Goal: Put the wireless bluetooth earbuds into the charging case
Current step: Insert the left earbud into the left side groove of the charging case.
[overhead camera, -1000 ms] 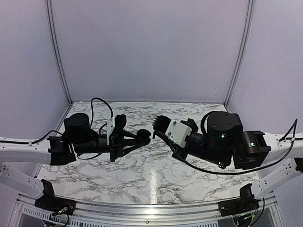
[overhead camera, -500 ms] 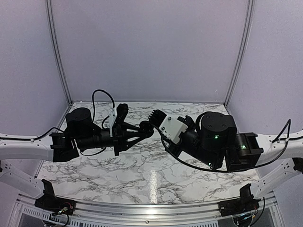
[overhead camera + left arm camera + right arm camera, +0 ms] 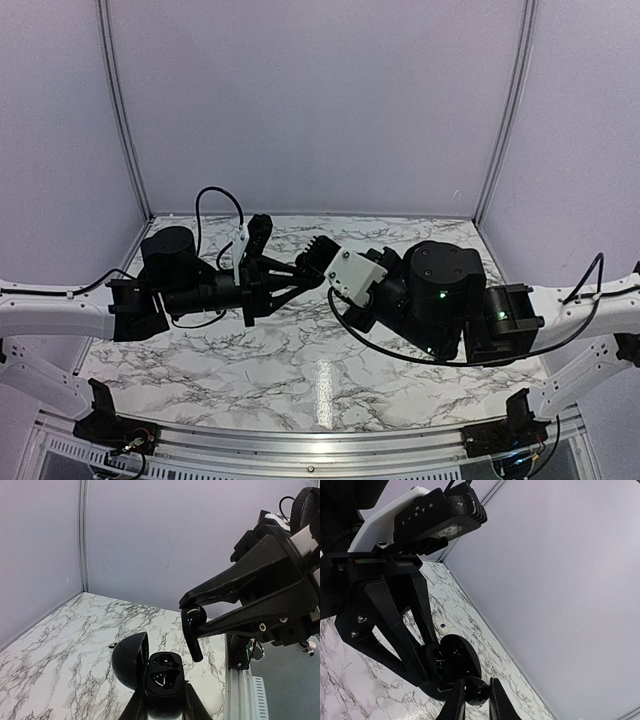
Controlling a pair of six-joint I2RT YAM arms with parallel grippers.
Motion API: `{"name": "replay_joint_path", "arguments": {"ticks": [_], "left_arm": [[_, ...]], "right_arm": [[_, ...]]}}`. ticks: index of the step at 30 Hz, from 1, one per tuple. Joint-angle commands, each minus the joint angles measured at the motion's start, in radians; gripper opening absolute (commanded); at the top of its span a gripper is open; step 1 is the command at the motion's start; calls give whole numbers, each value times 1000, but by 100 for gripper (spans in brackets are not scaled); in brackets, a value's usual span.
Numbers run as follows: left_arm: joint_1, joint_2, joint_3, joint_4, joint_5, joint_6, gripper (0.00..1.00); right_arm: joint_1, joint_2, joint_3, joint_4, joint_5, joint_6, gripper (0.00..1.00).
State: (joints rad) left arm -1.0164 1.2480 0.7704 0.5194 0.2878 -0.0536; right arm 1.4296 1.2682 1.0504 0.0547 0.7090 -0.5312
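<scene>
The charging case (image 3: 162, 675) here is black and rounded, its lid (image 3: 127, 660) swung open to the left and two earbud-shaped wells showing. My left gripper (image 3: 162, 707) is shut on its lower body and holds it above the table. One black stemmed earbud (image 3: 192, 635) hangs just above and right of the wells, pinched in my shut right gripper (image 3: 194, 616). The right wrist view has the same earbud (image 3: 476, 690) between that gripper's (image 3: 472, 702) fingers, close in front of the open case (image 3: 455, 662). From above, both grippers (image 3: 312, 262) meet over the table's middle back.
A small cream-white rounded object (image 3: 442, 626) with a blue dot lies on the marble table (image 3: 300, 370) beyond the case. A tiny dark piece (image 3: 113, 645) lies on the table left of the lid. The table's front edge rail (image 3: 240, 690) runs nearby. Purple walls enclose the back and sides.
My right arm has swung left and carried its earbud up to the case. The left gripper has risen a little and pushed right with the case.
</scene>
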Motion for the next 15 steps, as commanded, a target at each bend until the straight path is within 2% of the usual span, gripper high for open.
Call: {"name": "replay_joint_path", "arguments": {"ticks": [1, 15], "left_arm": [[-1, 2, 29, 33, 2, -11, 1], [-1, -2, 23, 33, 30, -8, 0]], "right_arm": [[8, 20, 36, 38, 13, -13, 8], [9, 33, 60, 55, 30, -21, 8]]}}
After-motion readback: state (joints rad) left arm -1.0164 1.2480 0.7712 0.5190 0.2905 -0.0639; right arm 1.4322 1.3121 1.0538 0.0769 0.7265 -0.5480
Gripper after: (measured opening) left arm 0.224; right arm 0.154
